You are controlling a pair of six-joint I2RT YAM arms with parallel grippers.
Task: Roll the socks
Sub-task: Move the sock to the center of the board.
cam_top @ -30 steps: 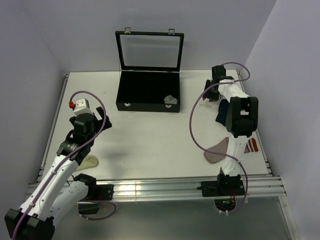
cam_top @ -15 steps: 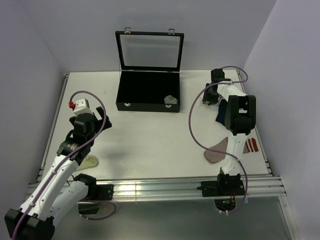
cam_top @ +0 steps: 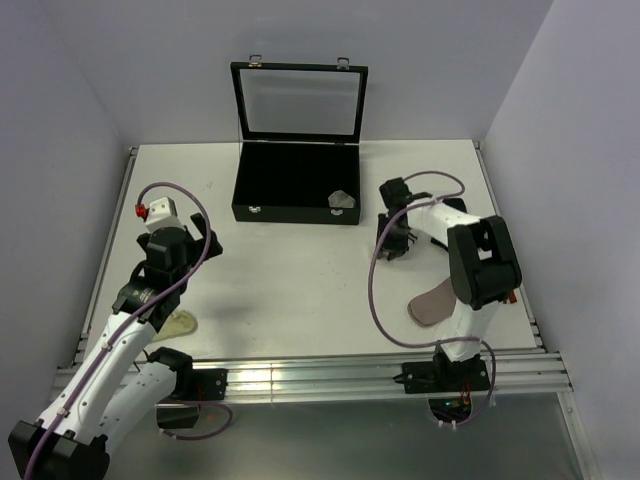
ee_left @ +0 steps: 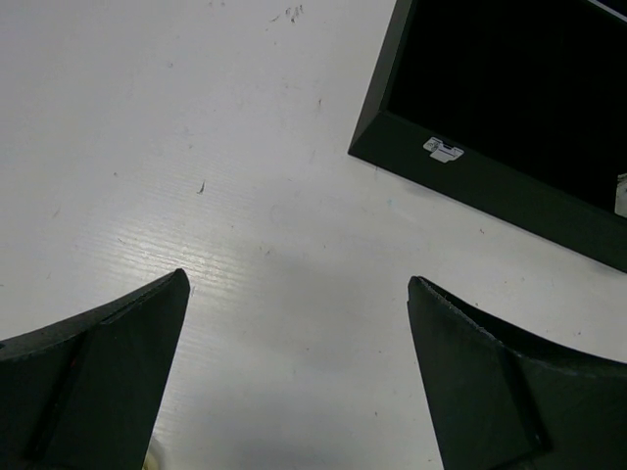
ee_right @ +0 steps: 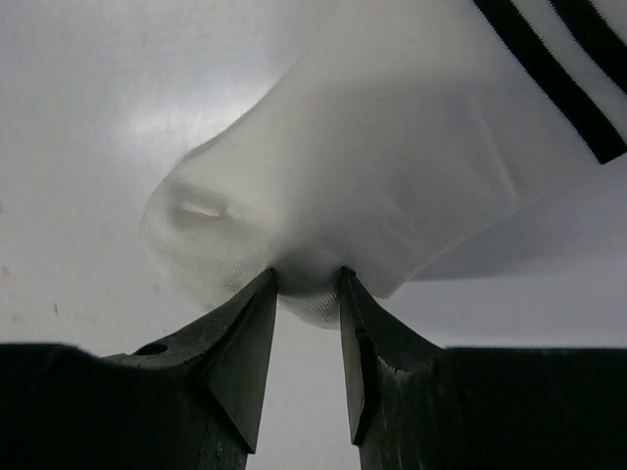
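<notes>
1. Right gripper (ee_right: 306,291): the jaws are pinched on a fold at the toe end of the white fabric sock (ee_right: 392,137), which has 2 black cuff stripes. The sock is spread out and unrolled. Whether it is lifted clear of the white table (cam_top: 300,280) cannot be told. In the top view, this gripper stands near the right end of the black hinged case with a glass lid (cam_top: 290,212).

2. Left gripper (ee_left: 296,284): the jaws stand fully apart and hold nothing. It hovers over bare table, near the front left corner of the case.

3. Progress, as a judgement:
- Done: 1 small pale bundle (cam_top: 342,200) lies in the front right corner of the case. It is probably a finished roll, but it is too small to confirm.
- Left: the white fabric sock in the right gripper is not yet rolled. 1 flat taupe sock (cam_top: 432,303) lies near the right arm's base. 1 pale cream sock (cam_top: 181,323) lies by the left arm's base, partly hidden.
- The task appears to be at an early stage.
</notes>
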